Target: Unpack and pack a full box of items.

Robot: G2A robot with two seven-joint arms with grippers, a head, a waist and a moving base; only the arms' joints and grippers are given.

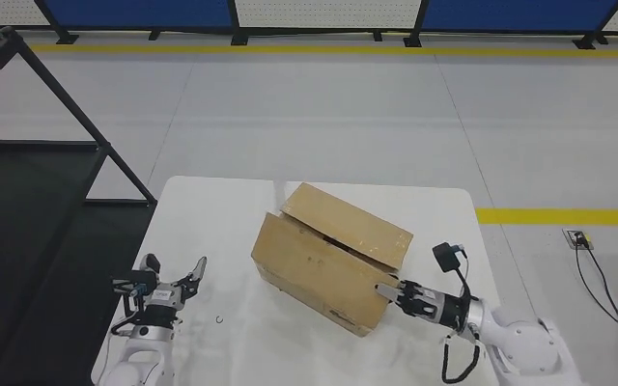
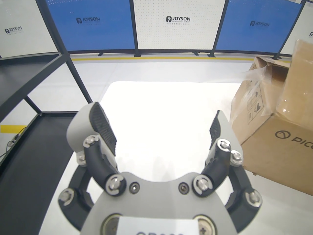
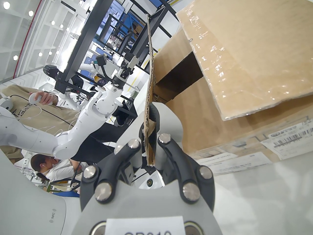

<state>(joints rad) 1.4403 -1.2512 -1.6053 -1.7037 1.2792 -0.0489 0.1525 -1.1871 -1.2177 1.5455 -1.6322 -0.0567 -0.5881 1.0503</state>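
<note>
The cardboard box is sitting mid-tabletop, turned at an angle. Its two long flaps are partly raised, with a dark gap showing between them. Your right end effector is pinching the corner of the near flap at the box's 4 o'clock, pads pressing on the corrugated edge. Your left end effector is hovering at the box's 8 o'clock, spread wide, holding nothing and well apart from the carton.

The flap is looking like stiff but crushable board, and the pinched corner is fraying. You would probably be better off gripping deeper in from the edge and swinging about the fold line rather than tugging. The far flap is carrying glossy clear tape, likely slippery under the pads. A full box is probably heavy, though it may be sliding if you pull sideways.

A barcode sticker and a white label are sitting on the side wall. Handling symbols are showing on the end wall. I am leaving all of this print unread.
</note>
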